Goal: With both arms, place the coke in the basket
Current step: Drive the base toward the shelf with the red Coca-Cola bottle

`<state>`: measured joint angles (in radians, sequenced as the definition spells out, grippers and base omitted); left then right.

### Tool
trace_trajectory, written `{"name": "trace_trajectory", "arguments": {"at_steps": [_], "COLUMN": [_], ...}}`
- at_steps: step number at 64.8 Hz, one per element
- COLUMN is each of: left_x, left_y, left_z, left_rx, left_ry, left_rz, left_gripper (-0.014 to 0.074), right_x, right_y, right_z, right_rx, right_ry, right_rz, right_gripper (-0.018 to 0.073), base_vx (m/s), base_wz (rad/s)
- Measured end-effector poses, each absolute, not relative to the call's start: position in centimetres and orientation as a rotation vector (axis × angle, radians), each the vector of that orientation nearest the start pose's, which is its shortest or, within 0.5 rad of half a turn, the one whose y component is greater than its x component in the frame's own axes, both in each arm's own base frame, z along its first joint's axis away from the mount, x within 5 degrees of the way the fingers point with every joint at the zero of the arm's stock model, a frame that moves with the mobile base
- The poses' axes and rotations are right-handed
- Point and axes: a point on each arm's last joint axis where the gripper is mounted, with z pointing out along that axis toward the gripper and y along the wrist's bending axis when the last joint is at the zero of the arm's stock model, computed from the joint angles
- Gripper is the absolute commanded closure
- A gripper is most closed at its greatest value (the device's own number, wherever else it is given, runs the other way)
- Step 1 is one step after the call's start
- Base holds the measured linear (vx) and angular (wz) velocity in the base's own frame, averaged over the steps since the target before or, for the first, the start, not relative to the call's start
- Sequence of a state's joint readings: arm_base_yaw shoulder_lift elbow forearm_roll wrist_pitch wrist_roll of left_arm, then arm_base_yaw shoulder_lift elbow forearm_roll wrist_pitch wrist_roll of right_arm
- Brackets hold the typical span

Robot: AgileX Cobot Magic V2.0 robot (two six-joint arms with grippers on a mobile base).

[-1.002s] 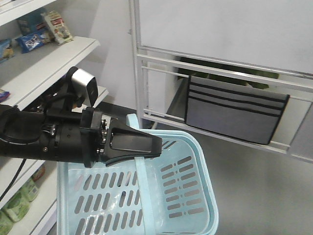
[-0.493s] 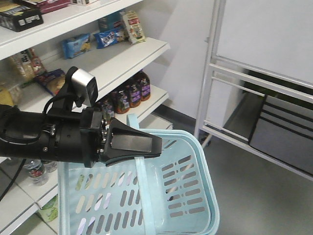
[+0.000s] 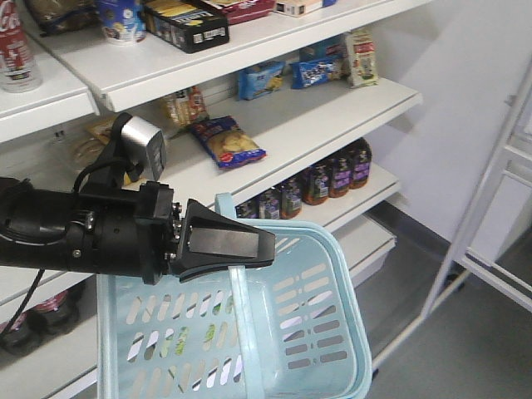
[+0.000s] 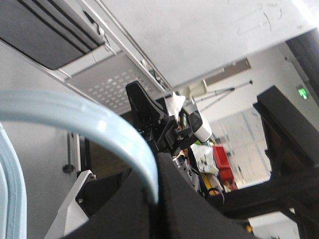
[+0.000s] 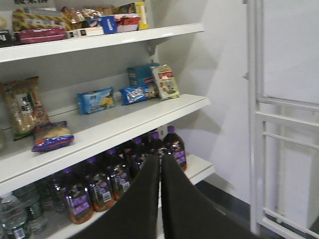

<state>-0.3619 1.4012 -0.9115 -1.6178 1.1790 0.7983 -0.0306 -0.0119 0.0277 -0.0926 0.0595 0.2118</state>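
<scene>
Horizontally outstretched, left gripper [image 3: 264,246] clamped on basket [image 3: 320,337] handle, right gripper [image 5: 160,159] jaws pressed together

I saw white shelves [image 3: 332,120] carrying a coke [image 3: 15,50] at 10 o'clock, a blue snack bag [image 3: 229,143] at 12, and dark bottles [image 3: 332,176] at 2.

Black arm [image 3: 75,237], wedge-shaped fingers [image 3: 229,241], silver-grey box [image 3: 143,150] on stalk, black cable [image 3: 34,284]

Your front view looks over the basket [image 3: 326,264] at the shelves [image 3: 332,125]. Right wrist shares them; left wrist looks sideways across the room.
</scene>
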Motion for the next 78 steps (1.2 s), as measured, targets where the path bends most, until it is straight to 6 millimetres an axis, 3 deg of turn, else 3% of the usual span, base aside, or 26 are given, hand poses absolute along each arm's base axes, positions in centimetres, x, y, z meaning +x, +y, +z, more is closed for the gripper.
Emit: {"name": "trace_trajectory", "arguments": {"at_steps": [78], "left_x": [21.64], "left_y": [-17.18], "left_z": [31.99], "left_rx": [0.417], "left_ry": [2.11], "left_rz": [-1.883], "left_gripper": [0.0604], "right_x": [5.66], "right_y": [-0.22], "right_z": [19.91], "right_rx": [0.121], "right_ry": [1.554], "right_rz": [0.066], "right_gripper": [0.0564], "base_vx": [0.07], "base_wz": [0.37]}}
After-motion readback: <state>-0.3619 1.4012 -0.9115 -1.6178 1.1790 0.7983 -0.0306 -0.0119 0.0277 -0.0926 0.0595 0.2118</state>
